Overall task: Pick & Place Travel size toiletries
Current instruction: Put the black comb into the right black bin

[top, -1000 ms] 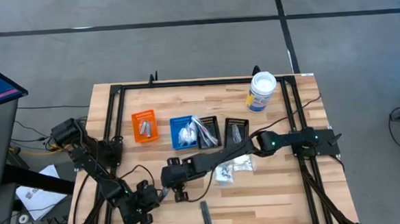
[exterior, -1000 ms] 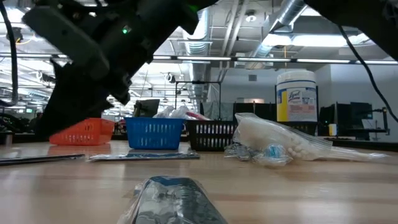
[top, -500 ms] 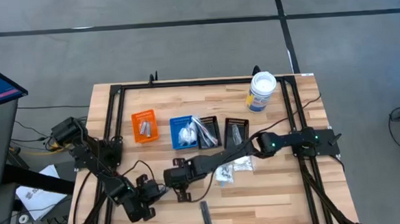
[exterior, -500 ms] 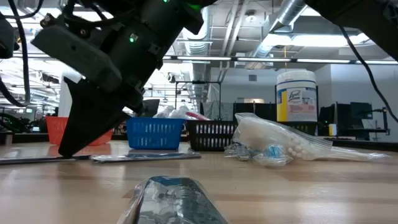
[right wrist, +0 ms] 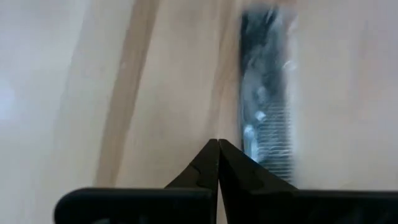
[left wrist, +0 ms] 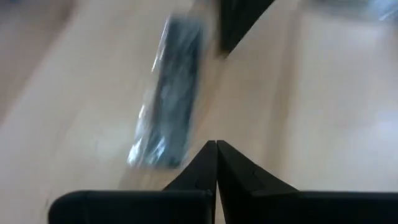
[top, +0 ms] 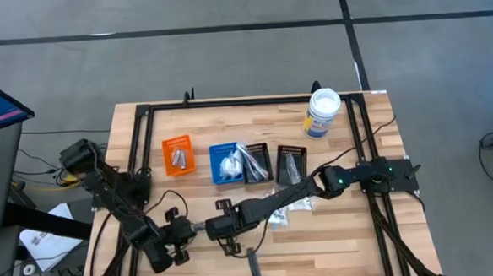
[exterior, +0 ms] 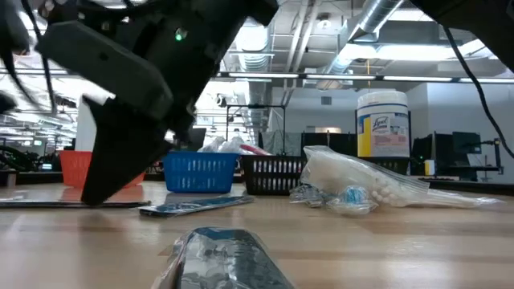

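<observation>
A slim clear-wrapped packet point(left wrist: 169, 93) with a dark comb-like piece inside lies flat on the wood, toward the table's near edge, between my two grippers; the right wrist view shows its teeth point(right wrist: 268, 118). My left gripper point(left wrist: 216, 147) is shut and slants down just left of it point(top: 187, 234). My right gripper point(right wrist: 217, 144) is shut too and reaches in from the right point(top: 211, 231). In each wrist view the shut fingertips stand just beside the packet. In the low view the packet point(exterior: 195, 206) lies a little askew. My left gripper's shut fingertips point(left wrist: 205, 163) stand beside the packet's near end point(left wrist: 149, 155); I cannot tell whether they touch it. My right gripper's shut fingertips point(right wrist: 229, 163) stand beside the packet's long edge point(right wrist: 249, 155); I cannot tell whether they touch it.
At mid-table stand an orange bin point(top: 177, 154), a blue bin point(top: 227, 163) and two black bins point(top: 273, 162). A white tub point(top: 322, 113) stands far right. A clear bag of white pieces point(top: 288, 208) lies under the right arm. Another dark wrapped item point(top: 253, 263) lies at the near edge.
My right gripper has gone toward the table's near edge. My left gripper has moved a little toward the far edge and tipped. Both have stayed shut. The flat packet between them has slid and turned slightly on the table.
</observation>
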